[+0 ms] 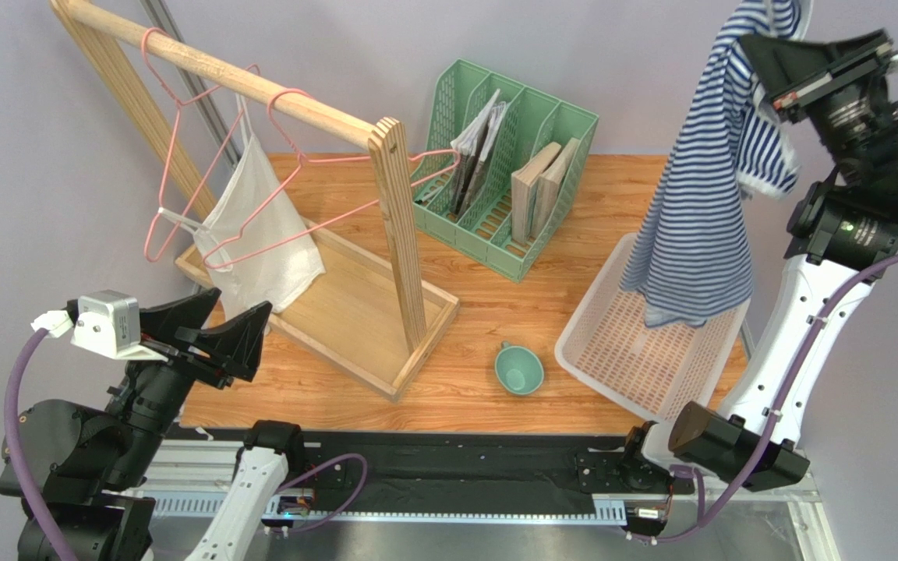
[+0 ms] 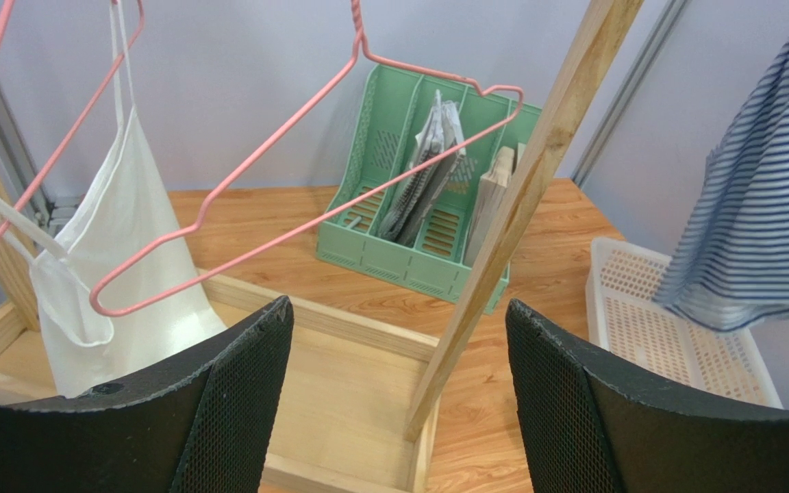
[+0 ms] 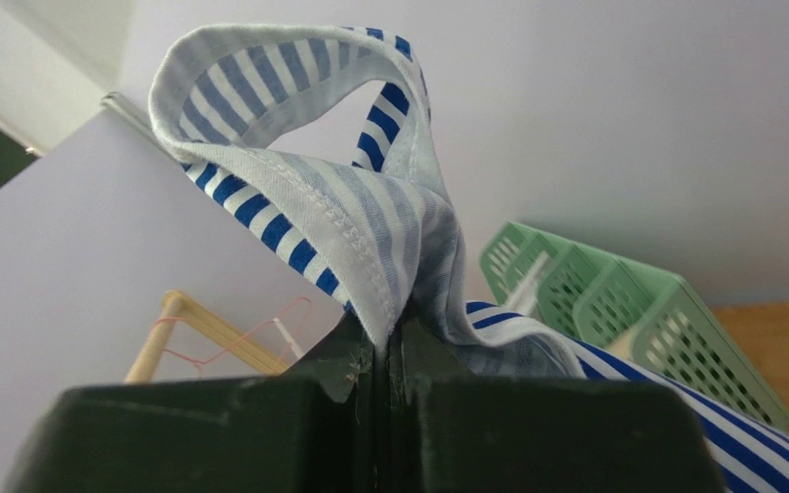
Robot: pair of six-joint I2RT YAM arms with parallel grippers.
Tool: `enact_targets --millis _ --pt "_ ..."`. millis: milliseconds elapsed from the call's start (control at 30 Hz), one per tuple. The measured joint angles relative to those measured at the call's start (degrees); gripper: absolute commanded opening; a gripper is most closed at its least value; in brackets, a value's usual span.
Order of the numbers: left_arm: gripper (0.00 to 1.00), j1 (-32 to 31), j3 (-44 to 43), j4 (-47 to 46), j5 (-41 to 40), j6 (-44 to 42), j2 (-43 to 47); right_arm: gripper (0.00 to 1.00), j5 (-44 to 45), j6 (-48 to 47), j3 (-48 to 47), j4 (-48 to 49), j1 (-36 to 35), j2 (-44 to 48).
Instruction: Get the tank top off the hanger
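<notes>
The worktop (image 1: 501,316) carried a wooden rack (image 1: 395,210). Well to the right of the rack, a blue-striped tank top (image 1: 700,222) hung clear of any hanger, its hem reaching a white basket (image 1: 641,351). The right gripper (image 3: 388,344), raised high to the right of the rack, was pressed together on that garment's upper edge. A white tank top (image 1: 261,246) hung among the pink hangers (image 2: 360,36) on the rack. The left gripper (image 2: 399,308), just in front of the rack, stood spread and empty, apart from both garments.
</notes>
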State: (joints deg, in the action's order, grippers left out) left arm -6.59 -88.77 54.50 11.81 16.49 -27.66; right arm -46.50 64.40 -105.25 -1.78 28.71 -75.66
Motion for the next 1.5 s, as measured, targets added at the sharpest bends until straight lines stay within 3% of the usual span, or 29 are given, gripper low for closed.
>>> enact_targets --millis 233,600,967,1167,1300,1400,1500 --pt "0.8 0.0 0.0 -0.35 1.25 -0.02 0.94 0.0 3.65 -13.22 23.15 -10.03 0.37 3.45" --pt "0.8 0.0 1.05 -1.25 3.13 -0.04 3.13 0.0 20.28 -24.17 45.09 -22.86 0.37 15.08" --pt "0.79 0.0 4.57 -2.19 4.83 0.15 4.46 0.0 50.69 -21.88 53.4 -42.32 0.31 17.27" --pt "0.79 -0.02 3.52 -1.57 3.45 0.13 4.11 0.01 55.36 -18.53 59.89 -43.47 -2.54 18.23" --pt "0.79 -0.02 0.92 -1.01 1.27 -0.31 3.58 0.03 56.0 -16.26 60.3 -41.92 -6.23 12.13" --pt "0.79 -0.02 -0.26 -0.02 0.13 -0.52 3.58 0.09 57.09 -15.76 60.04 -40.76 -8.61 5.6" --pt "0.79 -0.02 -1.27 1.44 -0.31 -0.94 3.19 0.28 58.34 -15.85 59.19 -40.15 -9.88 -0.63"
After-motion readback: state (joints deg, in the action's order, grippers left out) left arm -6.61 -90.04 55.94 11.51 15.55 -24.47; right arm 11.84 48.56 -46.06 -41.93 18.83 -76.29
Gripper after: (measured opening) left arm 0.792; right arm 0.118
